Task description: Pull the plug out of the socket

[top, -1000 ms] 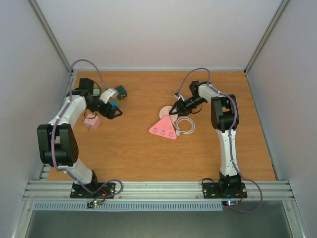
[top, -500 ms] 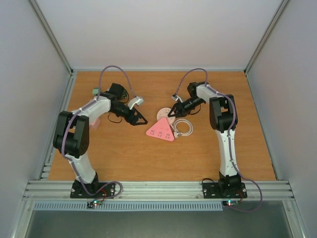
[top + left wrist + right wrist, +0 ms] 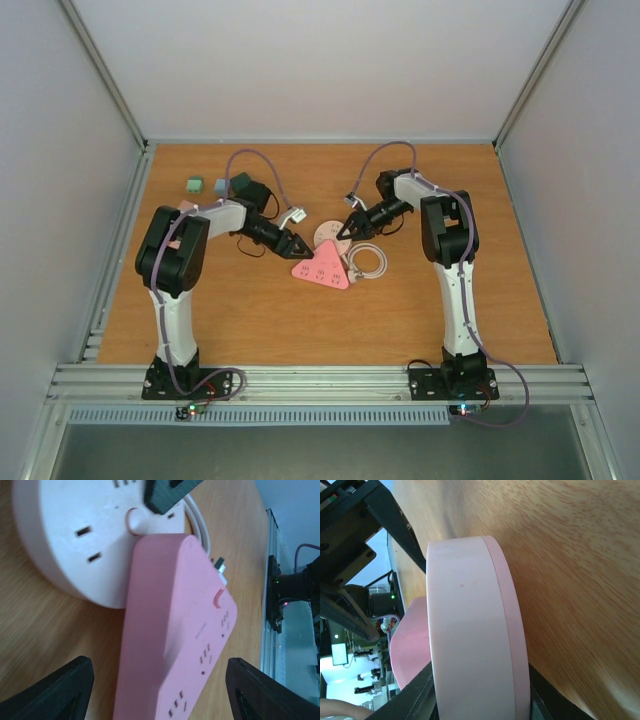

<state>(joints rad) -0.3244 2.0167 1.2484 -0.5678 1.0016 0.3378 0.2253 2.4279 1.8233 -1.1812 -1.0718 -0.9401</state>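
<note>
A round pale pink socket (image 3: 325, 232) lies at the table's middle, partly under a pink triangular power strip (image 3: 322, 266). A coiled white cable (image 3: 368, 262) lies to the strip's right. My right gripper (image 3: 347, 228) is shut on the round socket's rim, which fills the right wrist view (image 3: 470, 630) edge-on. My left gripper (image 3: 303, 250) is open, with its jaws astride the strip's near corner (image 3: 175, 630) and touching nothing. The round socket's face (image 3: 75, 535) shows beyond. A small metal-tipped piece (image 3: 219, 567) shows at the strip's far edge. It is the white cable's plug.
A green block (image 3: 193, 184) and a blue-grey block (image 3: 220, 185) sit at the back left. A pink block (image 3: 185, 208) is half hidden behind the left arm. Grey walls enclose the table on three sides.
My left arm swung right from the back-left blocks to the pink strip, still open. The strip and cable shifted slightly. My right gripper stayed on the round socket.
</note>
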